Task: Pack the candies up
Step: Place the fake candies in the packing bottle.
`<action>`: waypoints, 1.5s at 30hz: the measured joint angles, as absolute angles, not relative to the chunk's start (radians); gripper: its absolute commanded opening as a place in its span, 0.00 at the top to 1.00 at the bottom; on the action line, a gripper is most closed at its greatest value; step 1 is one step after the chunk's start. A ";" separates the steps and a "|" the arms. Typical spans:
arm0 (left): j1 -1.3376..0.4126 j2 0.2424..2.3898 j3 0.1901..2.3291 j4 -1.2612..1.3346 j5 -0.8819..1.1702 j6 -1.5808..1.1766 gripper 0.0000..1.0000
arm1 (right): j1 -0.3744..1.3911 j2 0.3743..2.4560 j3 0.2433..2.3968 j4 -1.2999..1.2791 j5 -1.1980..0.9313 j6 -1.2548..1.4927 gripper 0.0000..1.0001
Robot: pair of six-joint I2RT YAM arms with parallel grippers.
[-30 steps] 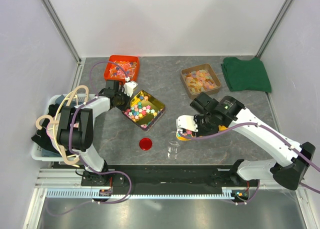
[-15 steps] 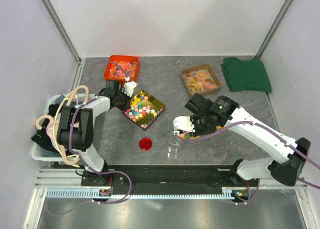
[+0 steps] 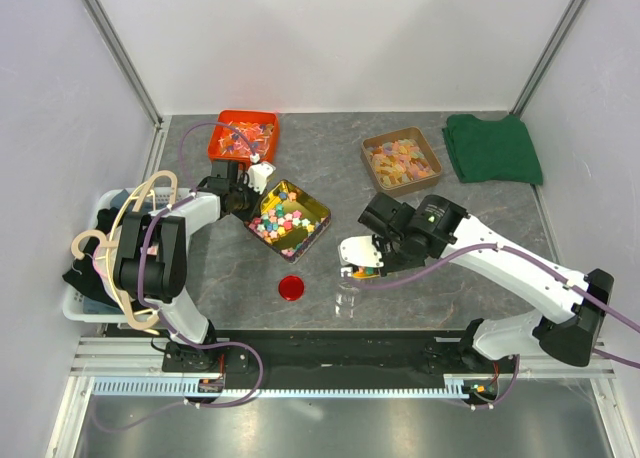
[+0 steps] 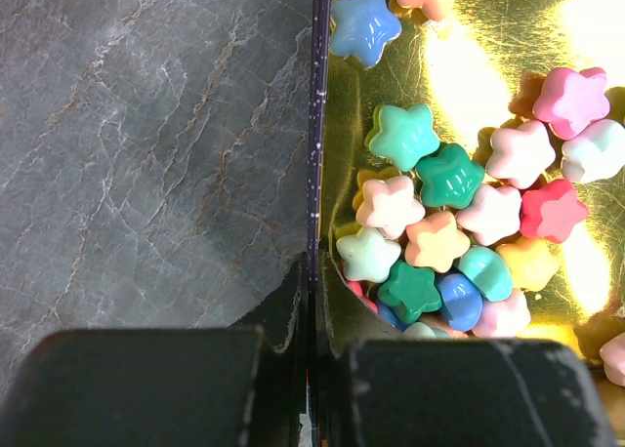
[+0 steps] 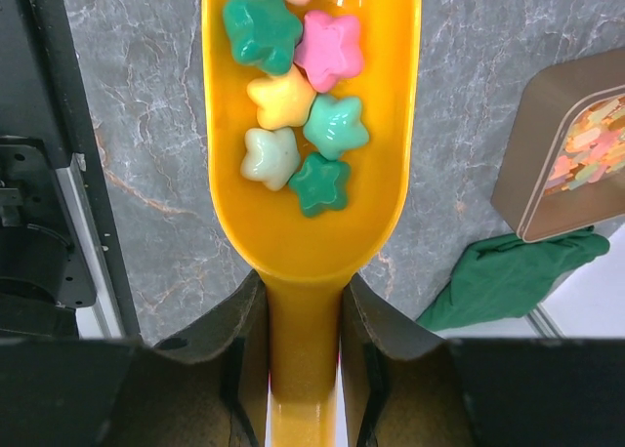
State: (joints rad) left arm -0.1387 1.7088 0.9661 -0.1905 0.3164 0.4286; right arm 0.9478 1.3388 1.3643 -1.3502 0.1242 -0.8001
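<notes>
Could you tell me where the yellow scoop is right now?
In the top view the scoop sits just right of centre, held by the right gripper, loaded with candies, just beyond the clear jar.

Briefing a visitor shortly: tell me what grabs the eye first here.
A yellow scoop of star-shaped candies, clamped in the right gripper, hangs near a clear cup, front centre. The left gripper pinches the wall of a gold tin full of the same colourful stars.

Orange-red tray [image 3: 228, 118] of wrapped sweets [image 3: 248, 136] at back left, brown tray [image 5: 522, 164] of gummies [image 3: 400, 160] — green cloth [image 3: 491, 148] just beside it
</notes>
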 measured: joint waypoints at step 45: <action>-0.139 1.728 0.987 -0.204 0.322 0.429 0.98 | 1.023 1.321 1.333 -1.351 0.280 -0.788 1.00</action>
State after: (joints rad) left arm -0.1387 1.7283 0.9867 -0.2035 0.3222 0.4286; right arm 1.0229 1.3209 1.3331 -1.3514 0.2802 -0.7879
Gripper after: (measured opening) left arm 0.035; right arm 0.349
